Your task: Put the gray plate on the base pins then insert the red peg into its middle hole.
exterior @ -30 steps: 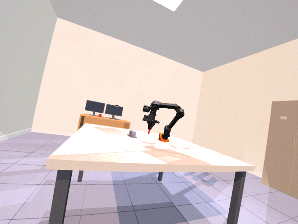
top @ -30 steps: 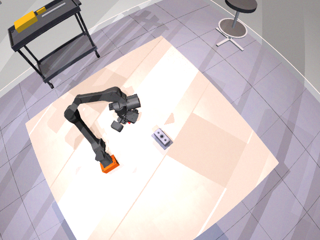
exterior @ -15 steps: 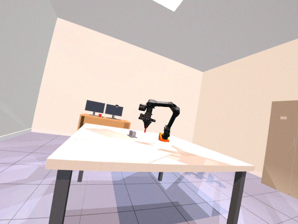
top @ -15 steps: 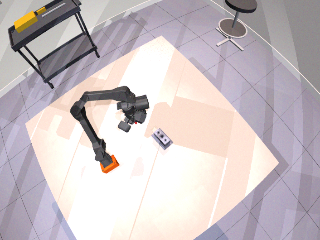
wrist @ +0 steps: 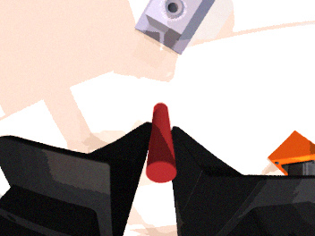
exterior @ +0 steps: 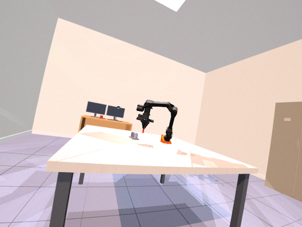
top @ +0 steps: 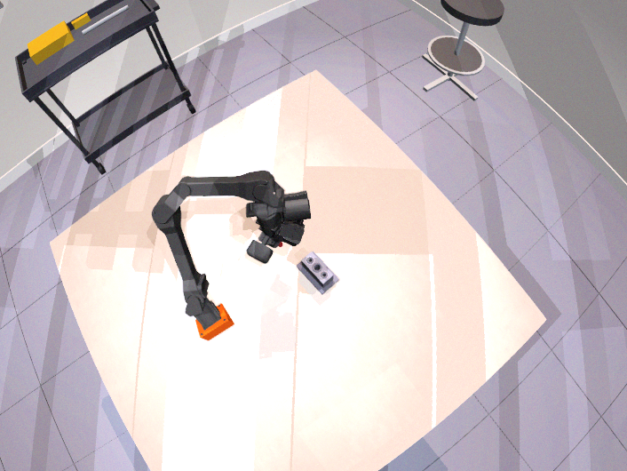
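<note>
My gripper is shut on the red peg, which hangs upright from the fingers above the table. In the top view only a speck of the red peg shows under the wrist. The gray plate lies flat on the base, with three holes along its top. The plate and base sit a little ahead and to the right of the peg, apart from it.
The arm's orange mount stands on the pale table. A black cart with yellow blocks and a stool stand off the table. A desk with two monitors is behind.
</note>
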{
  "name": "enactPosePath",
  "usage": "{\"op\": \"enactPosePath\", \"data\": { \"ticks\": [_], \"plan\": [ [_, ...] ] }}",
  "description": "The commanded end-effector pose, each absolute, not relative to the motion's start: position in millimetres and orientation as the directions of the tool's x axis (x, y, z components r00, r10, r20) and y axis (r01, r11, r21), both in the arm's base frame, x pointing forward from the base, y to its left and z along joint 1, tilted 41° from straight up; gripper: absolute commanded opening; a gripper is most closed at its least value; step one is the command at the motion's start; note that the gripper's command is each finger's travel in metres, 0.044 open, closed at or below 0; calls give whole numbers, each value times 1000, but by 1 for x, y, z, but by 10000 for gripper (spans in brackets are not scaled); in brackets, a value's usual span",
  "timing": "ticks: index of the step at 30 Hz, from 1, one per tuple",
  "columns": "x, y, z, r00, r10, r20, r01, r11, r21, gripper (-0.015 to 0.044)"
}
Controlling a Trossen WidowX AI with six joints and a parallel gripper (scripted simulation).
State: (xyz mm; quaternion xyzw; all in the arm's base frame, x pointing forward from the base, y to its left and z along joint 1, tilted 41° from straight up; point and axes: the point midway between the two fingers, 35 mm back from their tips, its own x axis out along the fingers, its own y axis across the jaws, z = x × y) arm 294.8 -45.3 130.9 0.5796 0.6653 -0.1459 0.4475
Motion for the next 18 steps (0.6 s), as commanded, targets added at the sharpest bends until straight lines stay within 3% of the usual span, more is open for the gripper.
{"op": "enactPosePath", "data": {
  "ticks": [1,18],
  "plan": [
    [303,-56,126,76,635,-769,897,293,331,0],
    [327,-91,96,67,638,-767,894,304,331,0]
  ]
}}
